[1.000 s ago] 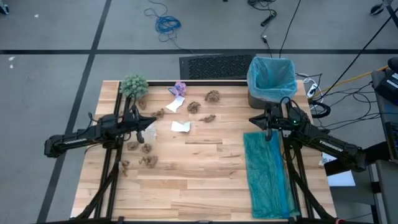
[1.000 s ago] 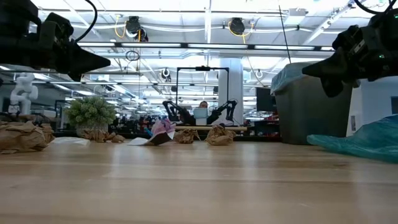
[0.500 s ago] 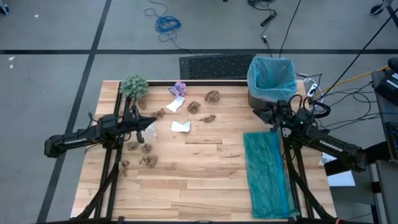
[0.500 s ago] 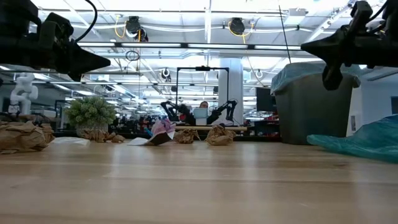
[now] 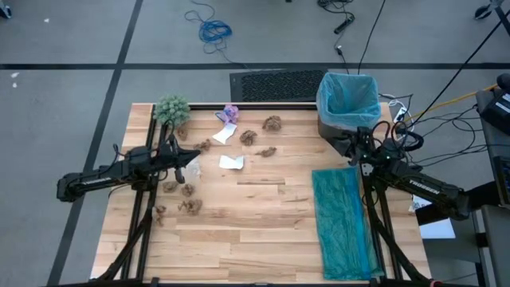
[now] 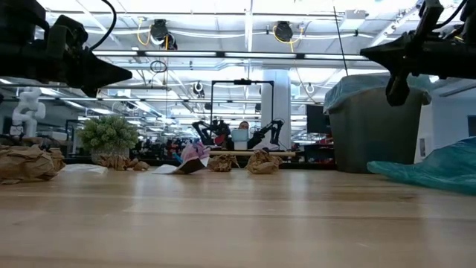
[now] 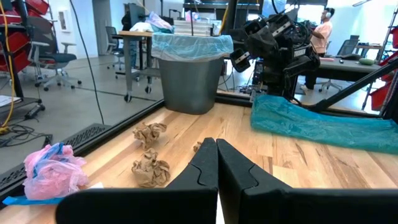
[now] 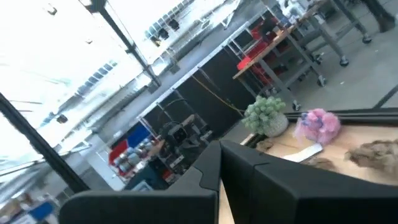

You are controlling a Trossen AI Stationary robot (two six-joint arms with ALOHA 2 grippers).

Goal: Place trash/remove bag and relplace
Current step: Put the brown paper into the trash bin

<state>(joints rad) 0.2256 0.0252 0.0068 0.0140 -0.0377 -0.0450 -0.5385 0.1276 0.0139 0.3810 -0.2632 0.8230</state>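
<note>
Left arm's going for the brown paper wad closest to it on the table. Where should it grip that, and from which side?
Grip the brown wad across its middle, coming straight down from above. It sits loose on the table, crumpled and roughly round, so no side is better, but another wad lies close beside it; set the fingers clear of that one. The left gripper is shut and must open first.

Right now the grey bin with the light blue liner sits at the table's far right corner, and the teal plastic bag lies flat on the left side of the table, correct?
Not quite. The grey bin with the light blue liner is at the far right corner, but the teal plastic bag lies flat on the table's right side, in front of the bin, as the high view shows.
</note>
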